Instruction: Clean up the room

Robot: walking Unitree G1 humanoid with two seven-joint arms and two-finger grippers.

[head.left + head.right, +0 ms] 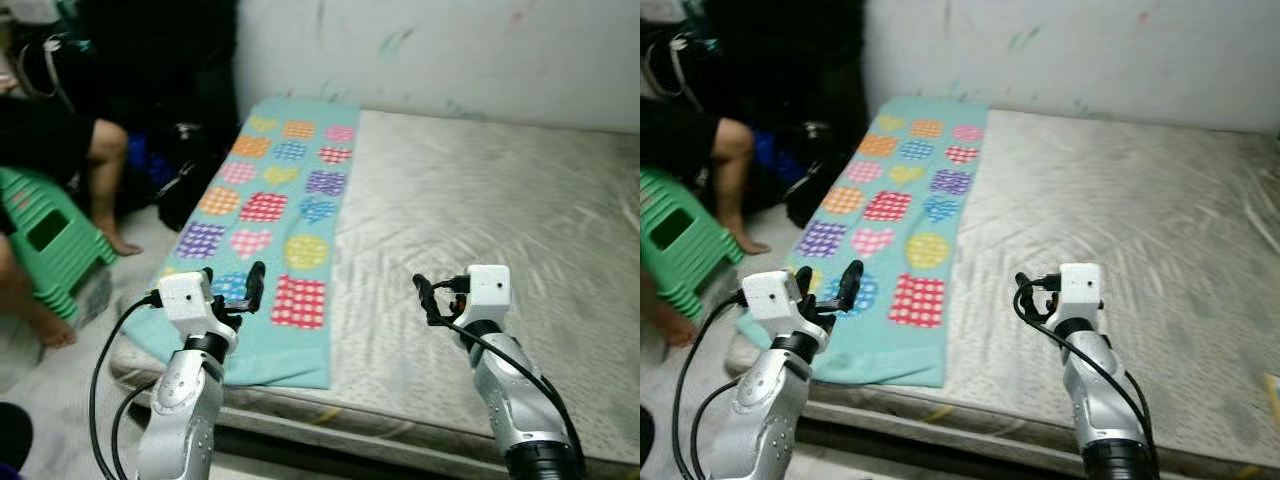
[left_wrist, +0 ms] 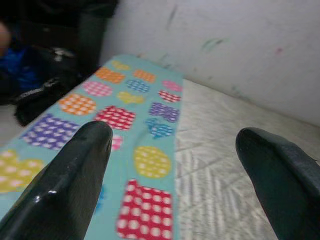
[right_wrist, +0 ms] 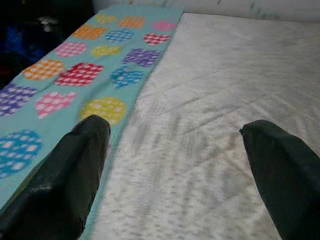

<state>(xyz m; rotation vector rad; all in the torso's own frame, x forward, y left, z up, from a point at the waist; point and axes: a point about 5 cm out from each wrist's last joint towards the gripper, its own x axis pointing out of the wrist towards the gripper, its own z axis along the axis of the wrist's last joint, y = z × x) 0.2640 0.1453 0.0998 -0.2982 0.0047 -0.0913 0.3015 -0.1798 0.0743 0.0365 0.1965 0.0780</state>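
Bare mattress (image 1: 480,200) fills the ground ahead of both grippers, pushed against a marked white wall (image 1: 430,50) on its far side. It carries no sheet. My reading is that the bed is the part of the room in hand.

Blanket (image 1: 270,220), turquoise with spotted hearts and discs, lies flat as a long strip along the mattress's left edge. It runs from under the left gripper away to the wall. Its near end hangs slightly over the mattress corner. It looks spread out rather than dropped, with no bunching, so it is probably the item to be folded or moved. That is a judgement only.

Person's legs (image 1: 100,190) and a green stool (image 1: 45,235) stand on the floor well to the left of the left gripper, clear of the bed. Dark bags (image 1: 185,180) sit on the floor beyond them, beside the blanket's edge.

Left gripper (image 1: 240,285) hovers well above the blanket's near end. Its fingers (image 2: 70,185) are spread wide and hold nothing. No contact with the cloth is evident.

Right gripper (image 1: 432,298) hovers over bare mattress, just to the right of the blanket's long edge. Its fingers (image 3: 65,185) are likewise spread wide and empty.

Both grippers sit level with each other and point toward the wall, a stance suited to an approach, not a grasp.
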